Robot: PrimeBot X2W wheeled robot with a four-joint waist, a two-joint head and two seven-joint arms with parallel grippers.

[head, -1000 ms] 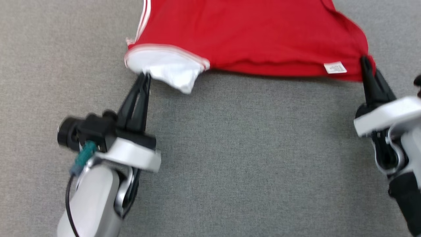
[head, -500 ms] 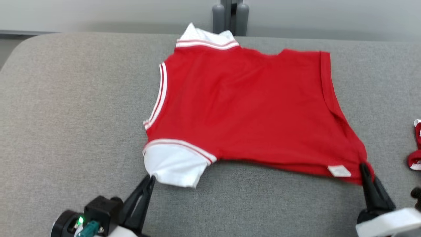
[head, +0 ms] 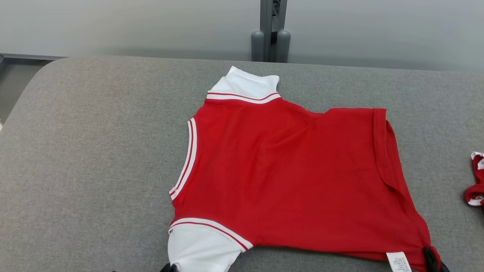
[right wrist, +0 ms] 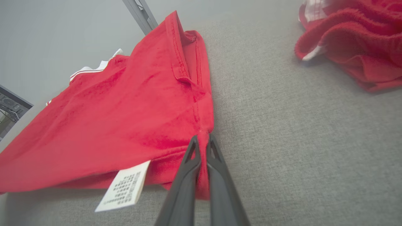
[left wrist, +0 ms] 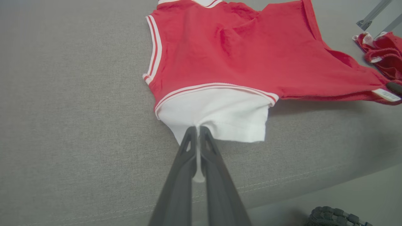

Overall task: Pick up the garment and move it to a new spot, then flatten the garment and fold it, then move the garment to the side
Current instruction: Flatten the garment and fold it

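Garment is pinned at both near corners. Left hand is clamped on the hem of the white sleeve, a thin bite right at the edge. Right hand is clamped on the red corner, just beside the label. The rest of the cloth lies mostly flat on the grey worktop, with its near edge close to the worktop's front.

Risks as we see them:
- The sleeve bite is shallow, so any hard pull could strip it out of the left hand.
- Cloth is bunched at the right hand and the hem is turned over on that side. If we flatten without stretching, that crease probably gets pressed in.
- An uneven pull between the hands would skew the body.
- Pulling further toward us could drag the edge off the front.
- A second red piece lies near on the right, and a wide outward swing could snag it.
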